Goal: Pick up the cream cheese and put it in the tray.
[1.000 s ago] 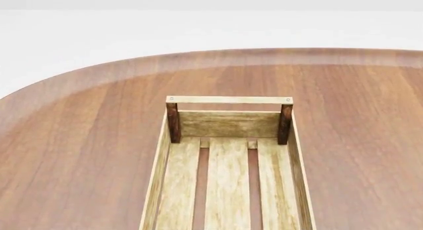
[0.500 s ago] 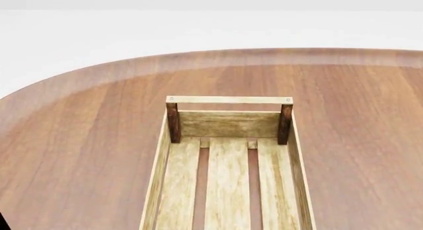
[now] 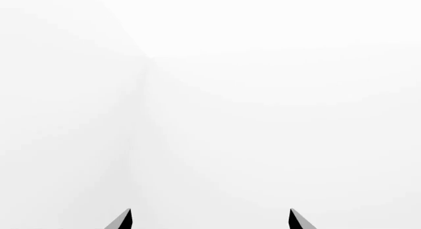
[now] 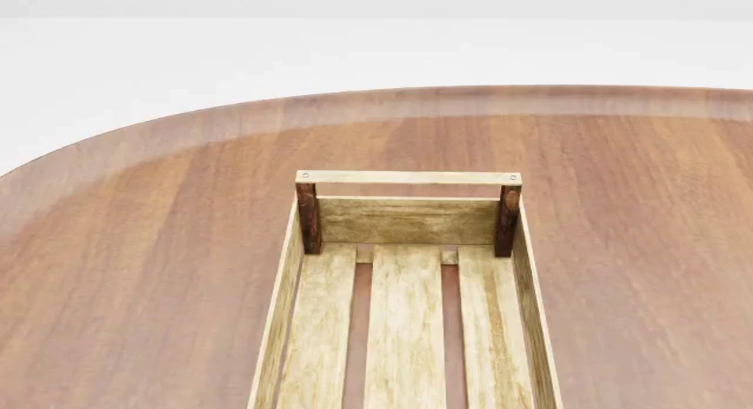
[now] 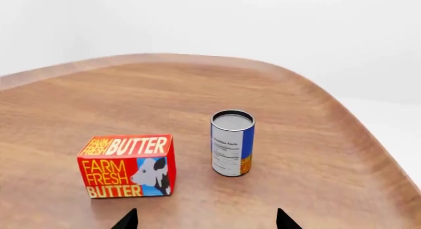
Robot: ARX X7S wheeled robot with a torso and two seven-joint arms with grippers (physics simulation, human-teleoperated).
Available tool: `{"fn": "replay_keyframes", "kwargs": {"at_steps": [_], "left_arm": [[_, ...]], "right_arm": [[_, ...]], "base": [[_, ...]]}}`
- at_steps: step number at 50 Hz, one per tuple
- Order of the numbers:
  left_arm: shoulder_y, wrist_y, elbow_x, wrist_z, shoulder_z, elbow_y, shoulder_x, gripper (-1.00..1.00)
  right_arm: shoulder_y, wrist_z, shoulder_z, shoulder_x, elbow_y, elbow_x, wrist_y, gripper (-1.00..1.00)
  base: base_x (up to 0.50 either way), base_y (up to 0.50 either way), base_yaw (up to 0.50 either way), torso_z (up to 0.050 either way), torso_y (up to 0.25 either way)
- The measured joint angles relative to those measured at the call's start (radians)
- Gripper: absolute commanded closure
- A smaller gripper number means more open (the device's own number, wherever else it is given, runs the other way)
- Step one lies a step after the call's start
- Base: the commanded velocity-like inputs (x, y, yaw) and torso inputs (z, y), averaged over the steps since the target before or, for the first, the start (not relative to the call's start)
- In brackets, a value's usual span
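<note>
The cream cheese is out of view in every frame. The tray (image 4: 291,277), a light-wood slatted crate with dark corner posts and a handle bar, sits on the brown table in the head view, with nothing on its planks. Neither arm shows in the head view. My left gripper (image 3: 210,220) is open, with its two fingertips far apart against blank white. My right gripper (image 5: 206,220) is open above the table, its tips spread just short of a red-orange butter box (image 5: 128,166) and a blue-and-orange can (image 5: 232,142).
The round wooden table (image 4: 141,233) has a raised rim, and white floor lies beyond it. In the right wrist view the butter box and the can stand upright side by side, with the table edge (image 5: 342,115) curving past the can.
A dark sliver that showed at the lower left corner of the head view half a second ago is gone. The tray has not moved.
</note>
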Motion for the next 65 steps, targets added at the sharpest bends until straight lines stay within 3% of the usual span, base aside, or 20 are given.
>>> {"fn": "replay_keyframes", "kwargs": {"at_steps": [65], "left_arm": [[-0.006, -0.001, -0.009, -0.020, 0.000, -0.012, -0.010, -1.00]], "right_arm": [[0.013, -0.025, -0.003, 0.035, 0.168, 0.062, -0.005, -1.00]], "base": [[0.00, 0.00, 0.00, 0.000, 0.000]]}}
